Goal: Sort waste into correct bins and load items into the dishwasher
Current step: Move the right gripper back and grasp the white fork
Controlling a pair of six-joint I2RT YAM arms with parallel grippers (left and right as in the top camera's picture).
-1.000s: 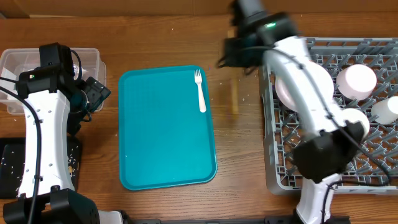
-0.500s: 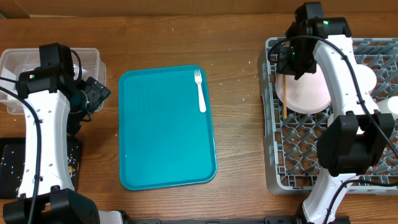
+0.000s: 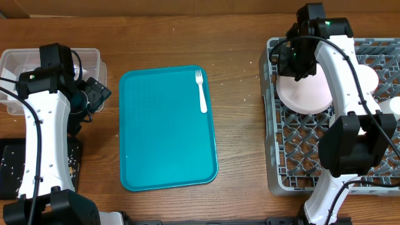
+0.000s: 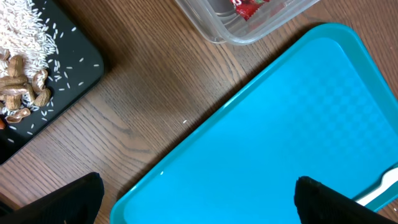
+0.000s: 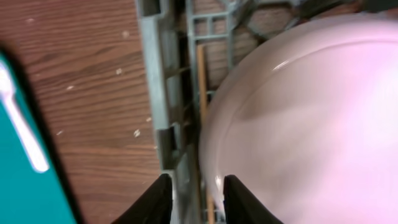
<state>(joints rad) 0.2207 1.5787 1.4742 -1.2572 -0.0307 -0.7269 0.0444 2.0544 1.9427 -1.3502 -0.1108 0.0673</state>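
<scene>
The grey dish rack [image 3: 273, 164] stands at the right, and its wall shows in the right wrist view [image 5: 163, 87]. The pale-pink plate [image 3: 306, 94] leans in it, large in the right wrist view [image 5: 298, 124]. My right gripper [image 3: 292, 61] is open over the rack's left wall [image 5: 196, 200], at the plate's edge. A thin wooden stick [image 5: 201, 81] lies in the rack between its fingers. A white fork [image 3: 200, 90] lies on the teal tray [image 3: 165, 137]. My left gripper [image 3: 95, 94] is open and empty above the table by the tray's left edge.
The clear box [image 3: 19, 62] is at the back left and holds a red wrapper [image 4: 249, 7]. The black tray [image 4: 74, 62] at the front left [image 3: 7, 172] holds rice [image 4: 25, 31] and brown scraps. White dishes [image 3: 362, 78] sit in the rack's right side.
The right arm swung from above the table into the rack with the wooden stick. Overhead, the plate's edge now covers the stick. The left arm has not moved.
</scene>
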